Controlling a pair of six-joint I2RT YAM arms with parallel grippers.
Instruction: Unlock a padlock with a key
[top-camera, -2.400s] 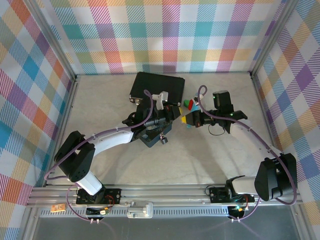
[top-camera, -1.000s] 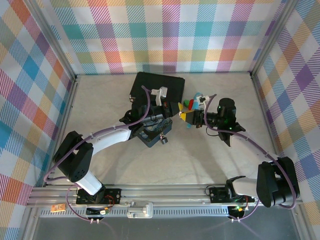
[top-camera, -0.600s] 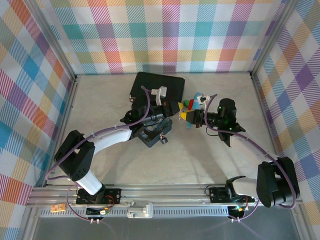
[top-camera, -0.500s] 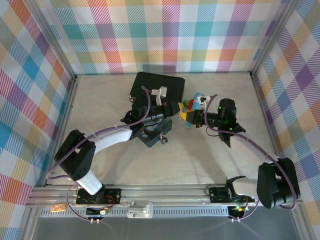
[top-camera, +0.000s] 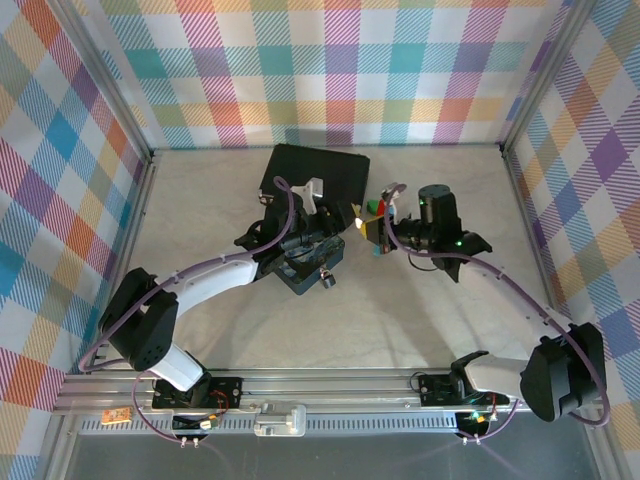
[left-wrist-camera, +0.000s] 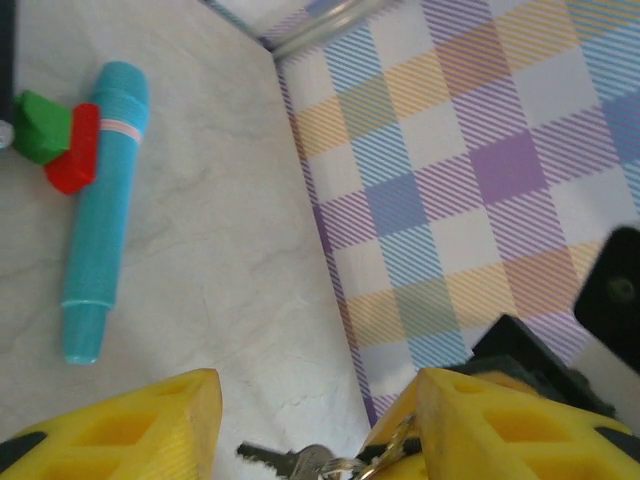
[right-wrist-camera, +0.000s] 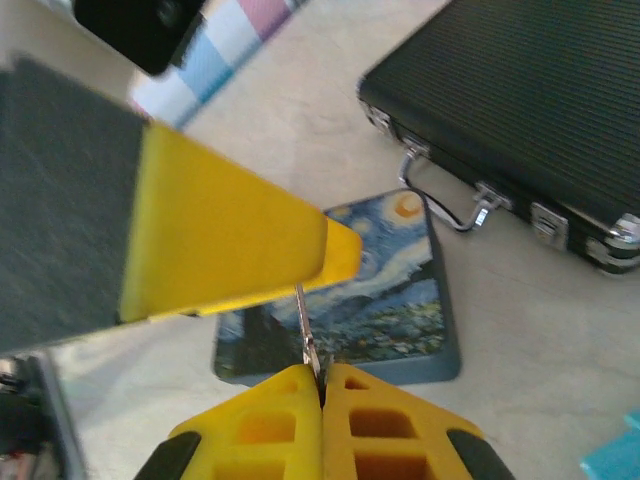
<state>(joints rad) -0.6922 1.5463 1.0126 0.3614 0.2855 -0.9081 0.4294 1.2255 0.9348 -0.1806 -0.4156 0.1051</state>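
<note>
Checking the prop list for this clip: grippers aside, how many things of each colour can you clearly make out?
black case: 1
blue starry tin: 1
teal pen-like stick: 1
green block: 1
red block: 1
silver key: 1
Total: 6

The left gripper (left-wrist-camera: 315, 395) has yellow fingers (left-wrist-camera: 130, 425), and between them shows a grey-silver key (left-wrist-camera: 290, 460). Beyond them lie a teal pen (left-wrist-camera: 100, 210), a red block (left-wrist-camera: 75, 150) and a green block (left-wrist-camera: 40, 125) on the pale marbled table (left-wrist-camera: 220, 250), against a pastel plaid wall (left-wrist-camera: 470, 180). Past the yellow right gripper (right-wrist-camera: 322, 385) are a blue tin (right-wrist-camera: 390, 290) with yellow swirls and a black ribbed case (right-wrist-camera: 520, 110).
</note>
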